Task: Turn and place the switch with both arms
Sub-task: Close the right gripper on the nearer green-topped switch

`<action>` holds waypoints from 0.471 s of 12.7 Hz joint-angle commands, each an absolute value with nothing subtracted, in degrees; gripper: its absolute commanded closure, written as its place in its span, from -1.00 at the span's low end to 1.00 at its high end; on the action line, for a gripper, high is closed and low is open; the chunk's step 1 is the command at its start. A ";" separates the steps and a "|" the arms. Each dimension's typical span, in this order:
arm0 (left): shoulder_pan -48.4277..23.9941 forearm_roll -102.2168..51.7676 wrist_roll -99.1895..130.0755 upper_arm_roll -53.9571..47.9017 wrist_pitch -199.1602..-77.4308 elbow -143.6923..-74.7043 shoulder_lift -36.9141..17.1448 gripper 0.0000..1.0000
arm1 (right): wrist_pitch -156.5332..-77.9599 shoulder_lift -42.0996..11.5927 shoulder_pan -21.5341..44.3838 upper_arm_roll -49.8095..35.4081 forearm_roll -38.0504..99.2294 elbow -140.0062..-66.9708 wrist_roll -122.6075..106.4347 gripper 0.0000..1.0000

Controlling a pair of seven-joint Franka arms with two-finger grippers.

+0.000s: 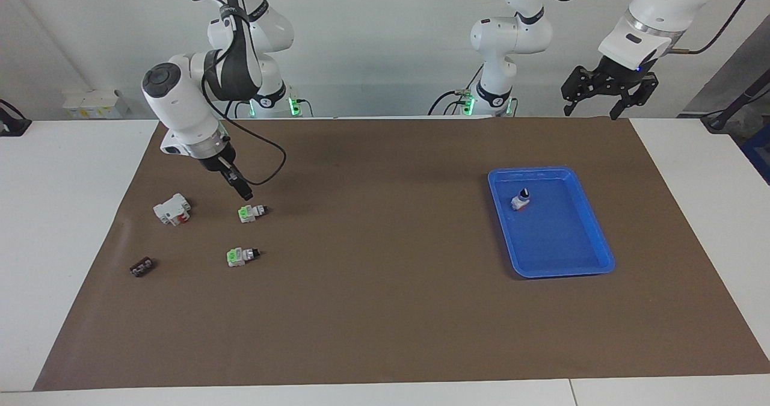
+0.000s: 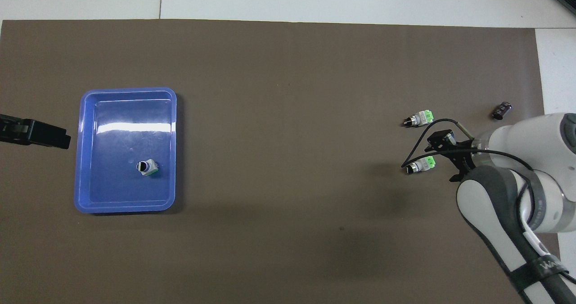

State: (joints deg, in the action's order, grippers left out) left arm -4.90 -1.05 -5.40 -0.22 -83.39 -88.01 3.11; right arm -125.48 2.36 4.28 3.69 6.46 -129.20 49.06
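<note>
One switch (image 1: 521,201) already stands upright in the blue tray (image 1: 592,225), black knob up, in the half of the tray nearer the robots; its base looks reddish in the facing view but greenish from overhead, so I cannot settle its colour. Two green-ended switches are still out on the brown mat (image 1: 385,310), well away from the tray toward the right arm's end of the table. The nearer switch (image 1: 251,212) lies on its side, green block at one end, grey-white body, black knob pointing toward the tray; the farther switch (image 1: 242,255) lies the same way. The right gripper (image 1: 239,187) hangs just above the nearer switch, apparently not yet touching it, fingers spread wide and holding nothing. The left gripper (image 1: 609,99) waits high, off the tray's robot-side corner, fingers spread wide and empty. So pickup, turning, handover and placing all seem left for this switch. A white block with a red part (image 1: 172,209) and a small black part (image 1: 142,267) lie still farther from the tray.
</note>
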 commanded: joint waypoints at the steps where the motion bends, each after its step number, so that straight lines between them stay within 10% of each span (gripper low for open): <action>1: -4.92 -0.26 -5.54 -0.09 -83.14 -89.47 4.57 -1.00 | -135.31 -0.16 3.78 3.43 7.65 -134.55 49.83 -1.00; 6: -4.92 -0.26 -5.54 -0.09 -83.14 -89.47 4.57 -1.00 | -141.85 -4.56 3.69 3.43 15.02 -135.09 48.96 -1.00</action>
State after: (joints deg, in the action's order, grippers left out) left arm -4.90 -1.06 -5.40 -0.22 -83.39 -88.01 3.11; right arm -139.34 -3.55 4.15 3.70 12.69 -134.58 49.10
